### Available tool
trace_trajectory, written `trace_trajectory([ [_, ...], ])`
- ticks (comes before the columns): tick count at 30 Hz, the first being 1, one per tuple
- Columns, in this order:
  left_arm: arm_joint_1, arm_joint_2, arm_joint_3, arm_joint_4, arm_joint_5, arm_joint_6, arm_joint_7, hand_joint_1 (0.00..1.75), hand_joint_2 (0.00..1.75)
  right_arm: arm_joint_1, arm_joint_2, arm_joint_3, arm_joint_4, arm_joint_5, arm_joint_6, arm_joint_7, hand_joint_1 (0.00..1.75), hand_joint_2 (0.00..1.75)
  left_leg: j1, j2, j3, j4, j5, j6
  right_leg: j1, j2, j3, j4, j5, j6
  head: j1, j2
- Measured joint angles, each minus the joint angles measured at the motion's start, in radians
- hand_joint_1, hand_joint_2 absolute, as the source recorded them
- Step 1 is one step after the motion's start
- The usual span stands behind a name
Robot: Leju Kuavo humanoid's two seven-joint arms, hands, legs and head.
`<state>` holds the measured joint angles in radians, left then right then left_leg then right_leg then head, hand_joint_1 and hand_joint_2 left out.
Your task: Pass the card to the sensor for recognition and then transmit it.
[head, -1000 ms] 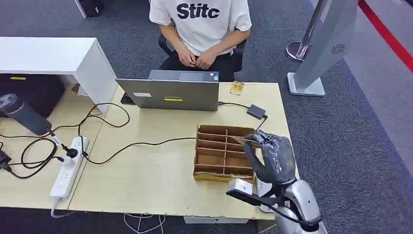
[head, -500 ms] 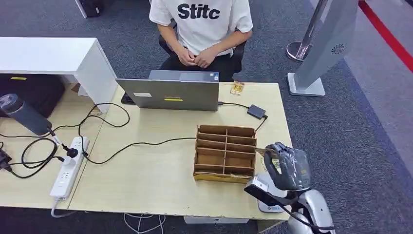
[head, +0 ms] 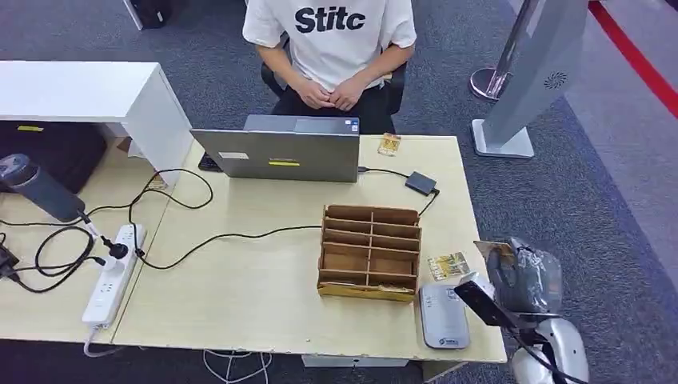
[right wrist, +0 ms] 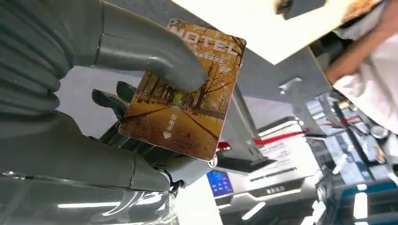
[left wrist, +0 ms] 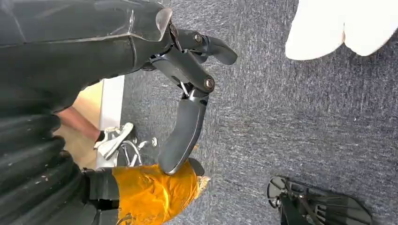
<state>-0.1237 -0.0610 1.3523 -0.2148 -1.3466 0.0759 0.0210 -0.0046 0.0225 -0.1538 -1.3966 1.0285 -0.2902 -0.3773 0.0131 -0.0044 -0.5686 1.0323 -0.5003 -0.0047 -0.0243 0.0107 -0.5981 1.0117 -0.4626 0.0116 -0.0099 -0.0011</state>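
The right hand (head: 524,276) was raised off the table's right edge, beyond the grey card reader (head: 444,315). Its thumb (right wrist: 150,51) pressed the hotel card (right wrist: 185,89) flat against the dark fingers (right wrist: 112,101) behind it, so the card was pinched between them, its printed face toward the wrist. One second before, this hand was over the wooden divider box (head: 369,252); it had since moved right, clear of the table. The left hand (left wrist: 187,93) hung over the carpet, fingers loosely apart, holding nothing.
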Motion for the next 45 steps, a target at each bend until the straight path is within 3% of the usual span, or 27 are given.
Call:
trace_trajectory([
  [3,0.0,0.003,0.0,0.0,0.0,-0.001,0.0,0.0,1.75,0.002,0.0,-0.009,0.017,0.01,0.043,-0.003,1.75,1.75,0.0,0.0,0.0,0.0,0.0,0.0,0.0,0.0,0.0,0.0,0.0,0.0,0.0,0.0],
  [16,0.0,0.005,0.0,0.0,0.001,-0.002,0.0,0.0,1.75,0.003,-0.005,-0.014,0.069,0.018,0.07,-0.002,1.75,1.75,0.0,0.0,0.0,0.0,0.0,0.0,0.0,0.0,0.0,0.0,0.0,0.0,0.0,0.0],
  [32,0.0,0.013,0.0,0.0,0.003,-0.01,0.0,0.0,1.75,-0.011,-0.112,0.117,0.217,0.003,0.143,0.025,1.75,1.75,0.0,0.0,0.0,0.0,0.0,0.0,0.0,0.0,0.0,0.0,0.0,0.0,0.0,0.0],
  [45,0.0,0.014,0.0,0.0,0.003,-0.01,0.0,0.0,1.75,-0.02,-0.143,0.163,0.245,-0.013,0.152,0.031,1.75,1.75,0.0,0.0,0.001,0.0,0.0,0.0,0.0,0.0,0.001,0.0,0.0,0.0,0.0,0.0],
])
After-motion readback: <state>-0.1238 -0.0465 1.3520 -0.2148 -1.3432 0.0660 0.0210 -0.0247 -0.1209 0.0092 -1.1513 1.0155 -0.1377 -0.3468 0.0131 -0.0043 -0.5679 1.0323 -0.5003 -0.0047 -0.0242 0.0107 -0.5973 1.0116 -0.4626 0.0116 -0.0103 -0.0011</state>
